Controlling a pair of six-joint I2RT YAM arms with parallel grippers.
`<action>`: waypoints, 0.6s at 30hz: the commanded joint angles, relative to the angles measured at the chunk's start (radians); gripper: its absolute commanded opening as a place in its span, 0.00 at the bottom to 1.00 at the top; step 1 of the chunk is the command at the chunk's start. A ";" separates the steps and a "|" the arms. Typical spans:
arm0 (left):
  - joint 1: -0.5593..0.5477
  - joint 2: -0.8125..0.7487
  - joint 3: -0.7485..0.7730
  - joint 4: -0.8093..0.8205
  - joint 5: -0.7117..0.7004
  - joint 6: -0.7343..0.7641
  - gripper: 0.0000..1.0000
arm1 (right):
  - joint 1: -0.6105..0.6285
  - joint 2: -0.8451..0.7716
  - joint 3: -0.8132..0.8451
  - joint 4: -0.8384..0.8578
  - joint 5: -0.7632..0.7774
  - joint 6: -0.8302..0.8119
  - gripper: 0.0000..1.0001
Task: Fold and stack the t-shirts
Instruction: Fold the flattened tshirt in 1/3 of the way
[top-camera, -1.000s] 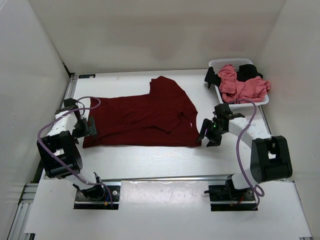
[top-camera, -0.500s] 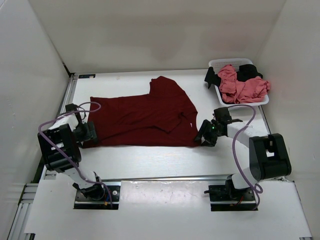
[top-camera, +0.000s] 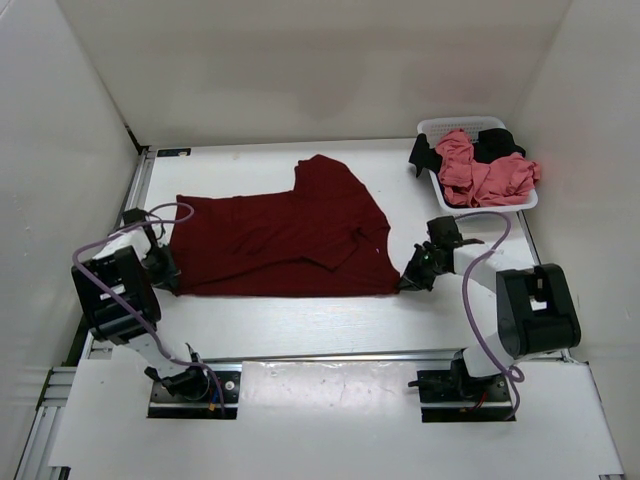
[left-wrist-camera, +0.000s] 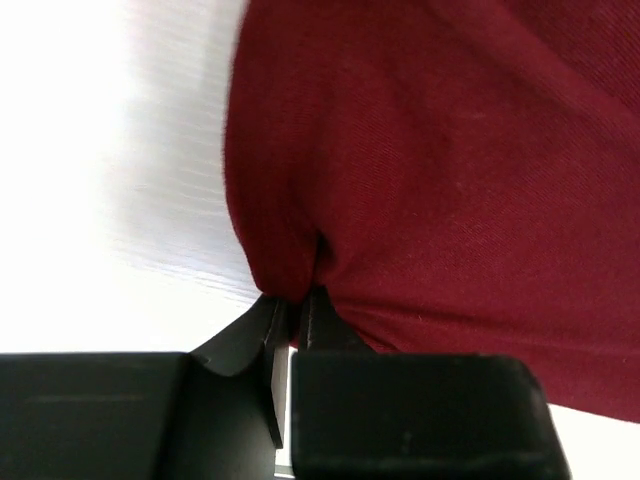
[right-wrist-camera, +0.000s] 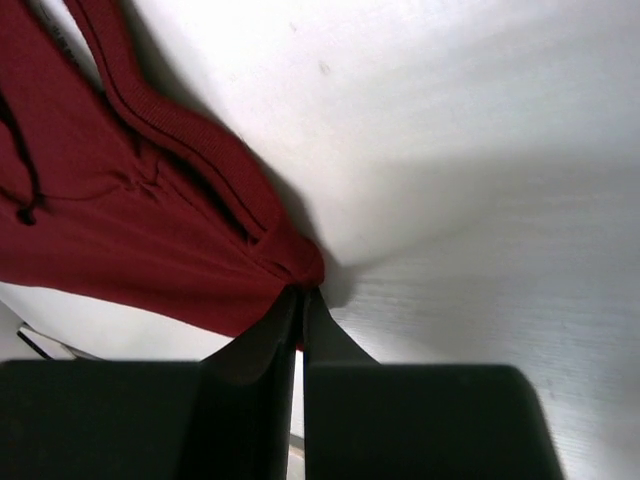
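Maroon shirt (top-camera: 290, 235) spread flat mid-bench (top-camera: 300, 320), one sleeve toward the far side. Left end effector (left-wrist-camera: 293, 308) pinched closed on a bunched fold at the shirt's near left corner; right end effector (right-wrist-camera: 300, 300) pinched closed on the cloth at its near right corner, both low at the bench surface. Pink shirt (top-camera: 487, 175) and black shirt (top-camera: 497, 143) lie crumpled in the white basket (top-camera: 445, 124) at the far right, black cloth draped over its left rim.

maroon t-shirt (top-camera: 290, 240): soft matt knit cloth, stitched ribbed hem; pink t-shirt (top-camera: 485, 178) and black t-shirt (top-camera: 497, 143), far right: matt crumpled cloth; basket (top-camera: 432, 125): white plastic; table (top-camera: 300, 315): smooth white, faint sheen; left gripper (left-wrist-camera: 295, 300), right gripper (right-wrist-camera: 300, 295): matt black plastic
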 joint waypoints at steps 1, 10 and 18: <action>0.039 -0.032 0.007 0.011 -0.116 0.010 0.10 | -0.014 -0.062 -0.011 -0.155 0.064 -0.040 0.00; 0.039 -0.310 -0.094 -0.186 -0.199 0.010 0.19 | -0.032 -0.429 -0.148 -0.466 0.147 -0.002 0.00; 0.049 -0.427 -0.125 -0.265 -0.211 0.010 0.92 | -0.032 -0.471 -0.186 -0.550 0.212 0.047 0.00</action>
